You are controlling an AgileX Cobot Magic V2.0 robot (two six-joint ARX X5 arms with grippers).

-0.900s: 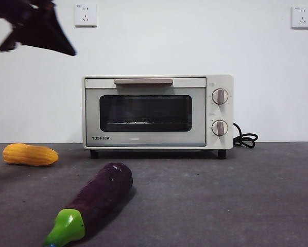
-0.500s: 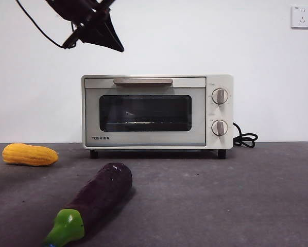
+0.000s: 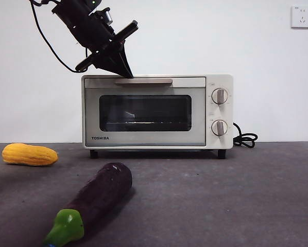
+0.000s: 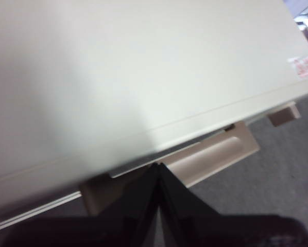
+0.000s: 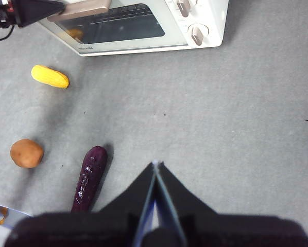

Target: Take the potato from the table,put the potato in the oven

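The cream Toshiba oven point(image 3: 156, 110) stands at the back of the table with its glass door closed. My left gripper point(image 3: 124, 72) is shut, its tip at the left end of the beige handle point(image 3: 143, 81) on top of the door; the left wrist view shows its gripper tips point(image 4: 157, 165) right over that handle point(image 4: 216, 154). The potato point(image 5: 26, 153) lies on the table point(image 5: 236, 113) far left, seen whole only in the right wrist view, beside the eggplant point(image 5: 88, 177). My right gripper point(image 5: 156, 164) is shut and hangs high over the table's middle.
A yellow corn cob point(image 3: 29, 154) lies at the left in front of the oven. The long purple eggplant point(image 3: 95, 200) with a green stem lies near the front. The oven's black cord point(image 3: 245, 138) curls at its right side.
My left arm has swung from the top left corner rightward and down, bringing its shut gripper onto the oven's door handle. Nothing on the table moved.
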